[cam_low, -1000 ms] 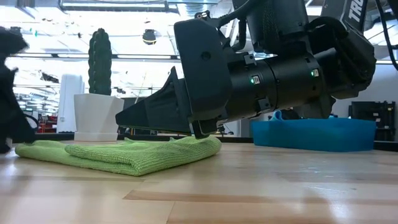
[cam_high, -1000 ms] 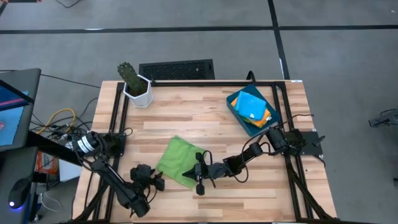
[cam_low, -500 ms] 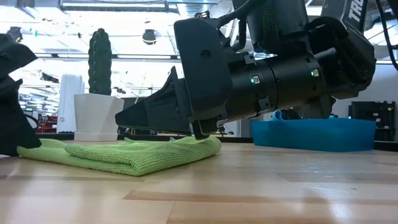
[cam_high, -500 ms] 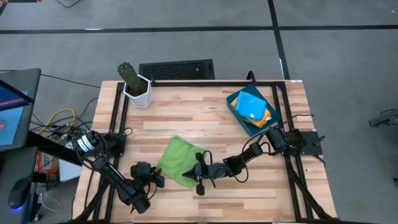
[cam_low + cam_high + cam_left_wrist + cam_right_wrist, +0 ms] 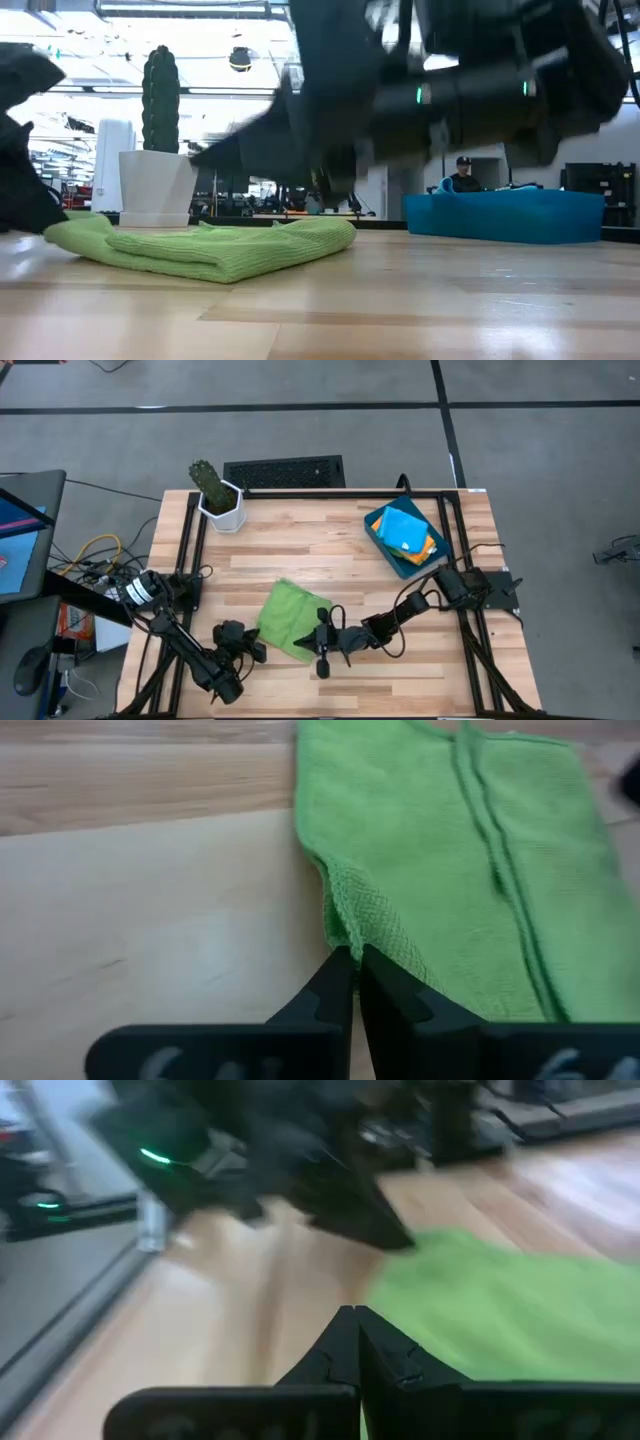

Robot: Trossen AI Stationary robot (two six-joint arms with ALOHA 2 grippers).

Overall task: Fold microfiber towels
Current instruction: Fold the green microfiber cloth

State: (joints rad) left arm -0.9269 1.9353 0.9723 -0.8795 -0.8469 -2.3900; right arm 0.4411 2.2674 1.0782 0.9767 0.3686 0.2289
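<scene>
pinching the green towel (image 5: 450, 890) by its corner near the worktop's front edge, your left gripper (image 5: 350, 965) is clamped on it; your right gripper (image 5: 322, 648) is closed, empty. pull too sharply and the fold could slide apart.

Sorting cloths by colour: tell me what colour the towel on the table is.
Lime green towel, clearest in the left wrist view.

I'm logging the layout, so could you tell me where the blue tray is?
In the high view, the blue tray sits at the table's far right corner, holding stacked towels.
</scene>
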